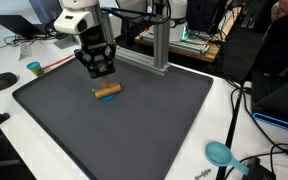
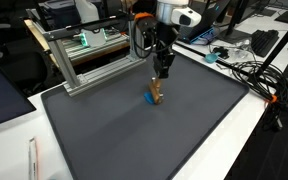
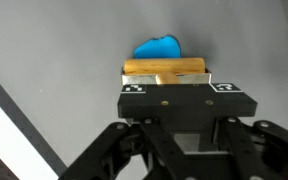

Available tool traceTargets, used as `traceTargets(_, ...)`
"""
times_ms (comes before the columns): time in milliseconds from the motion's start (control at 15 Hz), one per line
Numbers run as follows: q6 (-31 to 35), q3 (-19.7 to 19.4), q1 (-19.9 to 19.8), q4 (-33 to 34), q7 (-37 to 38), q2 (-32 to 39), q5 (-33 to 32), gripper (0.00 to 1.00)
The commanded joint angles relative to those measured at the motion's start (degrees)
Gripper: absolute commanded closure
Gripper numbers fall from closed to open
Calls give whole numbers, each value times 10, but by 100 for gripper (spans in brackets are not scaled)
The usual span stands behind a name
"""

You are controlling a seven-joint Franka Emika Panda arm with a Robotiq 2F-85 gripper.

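Black jaws clamp smooth wooden cylinder (image 3: pixel 164 69).

Open mat (image 1: pixel 154 130) all round wooden cylinder (image 1: pixel 107 91); metal frame (image 2: pixel 94 55) blocks far edge.

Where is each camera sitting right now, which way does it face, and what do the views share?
Exterior view: across the dark mat, facing the gripper above the wooden cylinder; arm shows.
Exterior view: high, off another edge, facing the aluminium frame; arm and gripper show.
Wrist view: looks down past the gripper's black body at the cylinder and blue piece.
Shared: cylinder and blue piece.
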Motion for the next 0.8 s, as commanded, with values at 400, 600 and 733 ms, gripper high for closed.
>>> traceTargets(400, 22, 12, -7, 5, -13, 29, 26, 77)
traceTargets(600, 24, 13, -7, 4, -13, 30, 29, 77)
traceTargets(733, 25, 13, -7, 3, -13, 31, 31, 77)
